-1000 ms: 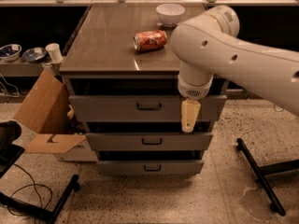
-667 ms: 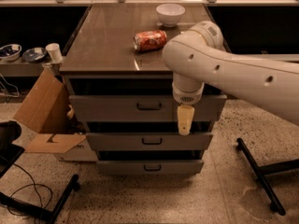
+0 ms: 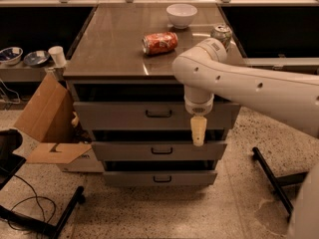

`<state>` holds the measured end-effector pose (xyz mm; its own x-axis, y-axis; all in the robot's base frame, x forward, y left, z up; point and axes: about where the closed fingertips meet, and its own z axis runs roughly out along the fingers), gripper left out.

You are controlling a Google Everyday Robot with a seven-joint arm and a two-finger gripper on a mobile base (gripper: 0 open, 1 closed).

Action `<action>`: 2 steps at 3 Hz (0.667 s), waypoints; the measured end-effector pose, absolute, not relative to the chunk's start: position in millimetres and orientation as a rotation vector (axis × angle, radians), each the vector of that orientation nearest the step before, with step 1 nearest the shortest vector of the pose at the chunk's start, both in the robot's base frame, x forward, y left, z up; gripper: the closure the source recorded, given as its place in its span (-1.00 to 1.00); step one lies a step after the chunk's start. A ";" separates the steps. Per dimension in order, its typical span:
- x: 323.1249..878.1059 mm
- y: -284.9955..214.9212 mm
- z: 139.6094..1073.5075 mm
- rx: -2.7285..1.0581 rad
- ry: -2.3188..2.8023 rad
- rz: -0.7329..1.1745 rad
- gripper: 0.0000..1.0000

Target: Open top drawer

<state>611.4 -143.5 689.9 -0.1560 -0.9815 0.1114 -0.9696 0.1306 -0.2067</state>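
Observation:
The top drawer (image 3: 119, 114) is the tallest grey front panel under the brown counter, with a dark loop handle (image 3: 158, 114) at its centre. It stands slightly pulled out, a dark gap above it. My gripper (image 3: 198, 131) hangs from the white arm (image 3: 239, 81), pointing down in front of the drawer's right part, to the right of the handle and not touching it. Its cream fingers (image 3: 198, 128) lie one behind the other.
Two shallower grey drawers (image 3: 159, 151) (image 3: 159, 178) sit below. On the counter lie a red can (image 3: 160, 42), a white bowl (image 3: 181, 15) and an upright can (image 3: 221, 33). An open cardboard box (image 3: 45, 121) stands left. Black stand legs (image 3: 269, 176) lie right.
The arm has come down, bringing the gripper closer to the top drawer's handle. The drawers have not moved.

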 end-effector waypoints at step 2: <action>639.2 -149.1 673.9 -1.987 2.433 -0.103 -0.18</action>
<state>639.2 -149.1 673.9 -0.2005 -0.9788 0.0430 -0.9789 0.1983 -0.0499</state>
